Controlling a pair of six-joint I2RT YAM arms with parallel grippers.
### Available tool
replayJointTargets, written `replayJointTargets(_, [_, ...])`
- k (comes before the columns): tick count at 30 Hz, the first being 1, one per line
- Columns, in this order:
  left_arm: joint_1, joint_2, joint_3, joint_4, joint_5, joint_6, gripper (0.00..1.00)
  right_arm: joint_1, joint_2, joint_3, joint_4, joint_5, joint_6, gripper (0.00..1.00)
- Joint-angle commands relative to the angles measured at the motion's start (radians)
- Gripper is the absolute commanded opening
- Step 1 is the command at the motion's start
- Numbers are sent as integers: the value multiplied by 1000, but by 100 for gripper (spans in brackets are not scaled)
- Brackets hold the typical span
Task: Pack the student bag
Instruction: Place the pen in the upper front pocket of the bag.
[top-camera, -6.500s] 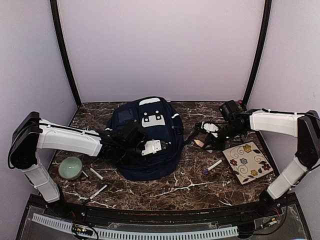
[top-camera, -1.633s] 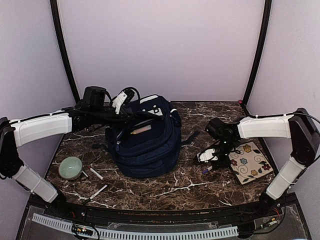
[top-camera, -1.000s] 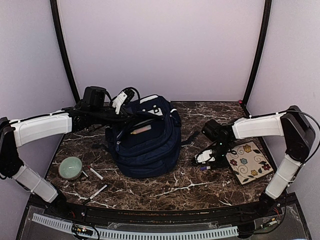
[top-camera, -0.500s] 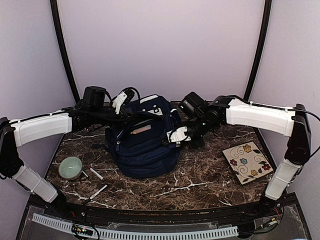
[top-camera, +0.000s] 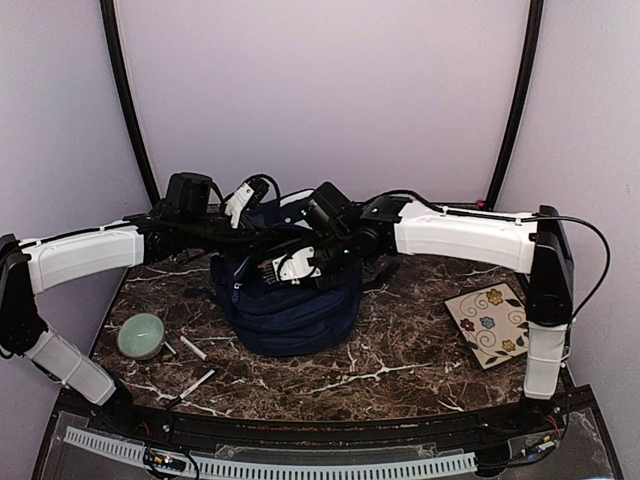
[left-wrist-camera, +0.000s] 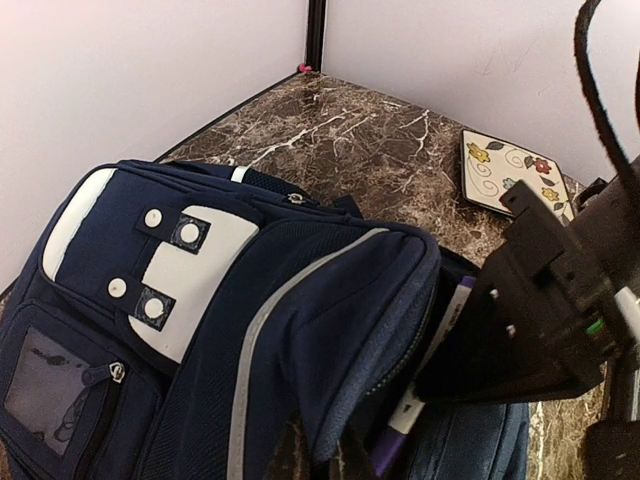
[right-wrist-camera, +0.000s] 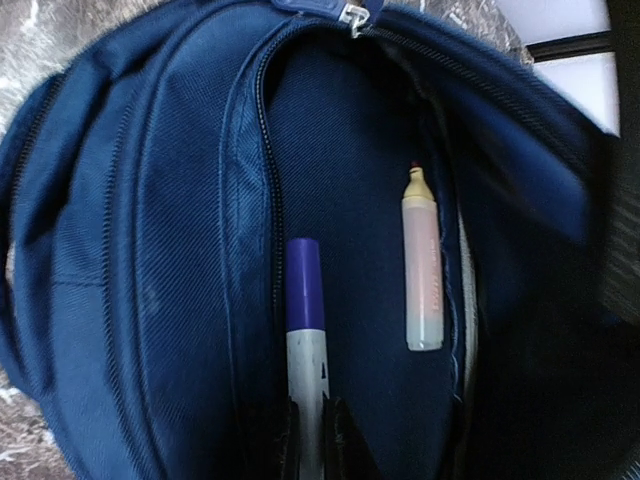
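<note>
The student bag (top-camera: 300, 310), navy with white patches, lies in the middle of the table with its main pocket pulled open. My left gripper (top-camera: 258, 190) is shut on the upper lip of that opening (left-wrist-camera: 325, 455) and holds the flap raised. My right gripper (top-camera: 280, 268) hovers over the opening, shut (right-wrist-camera: 312, 440) on a white marker with a purple cap (right-wrist-camera: 305, 320). The cap points down into the pocket, and the marker (left-wrist-camera: 406, 409) also shows beside the flap. A pale pink marker (right-wrist-camera: 422, 265) lies inside the student bag (right-wrist-camera: 130, 250).
A green bowl (top-camera: 140, 335) sits front left with two white pens (top-camera: 192, 347) (top-camera: 197, 383) beside it. A floral square tile (top-camera: 494, 323) lies on the right of the marble table. Walls enclose the back and both sides.
The right arm has swung left from beside the floral tile, carrying the purple marker up over the bag's open pocket. The left arm has moved back and left and now holds the flap.
</note>
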Motion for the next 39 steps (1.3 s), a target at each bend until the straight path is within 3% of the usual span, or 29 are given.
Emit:
replayJointTargets(1, [8, -21, 46, 109, 69, -35, 5, 7, 69, 25, 147, 118, -44, 6])
replayJointTargets(8, [7, -22, 46, 108, 75, -36, 5, 12, 125, -6, 349, 264, -41, 7])
replayJointTargets(13, [9, -23, 47, 103, 68, -29, 5, 12, 92, -72, 385, 254, 0, 23])
replayJointTargets(17, [9, -22, 47, 99, 64, -24, 5, 12, 24, -128, 357, 186, 52, 28])
replayJointTargets(28, [8, -6, 49, 98, 63, -27, 5, -48, -128, -222, 237, -3, 241, 30])
replayJointTargets(34, [8, 7, 57, 86, 60, -20, 6, -45, -137, -181, 166, -121, 300, 30])
replayJointTargets(39, [9, 4, 58, 85, 59, -25, 6, -6, -109, -107, 59, -358, 298, 29])
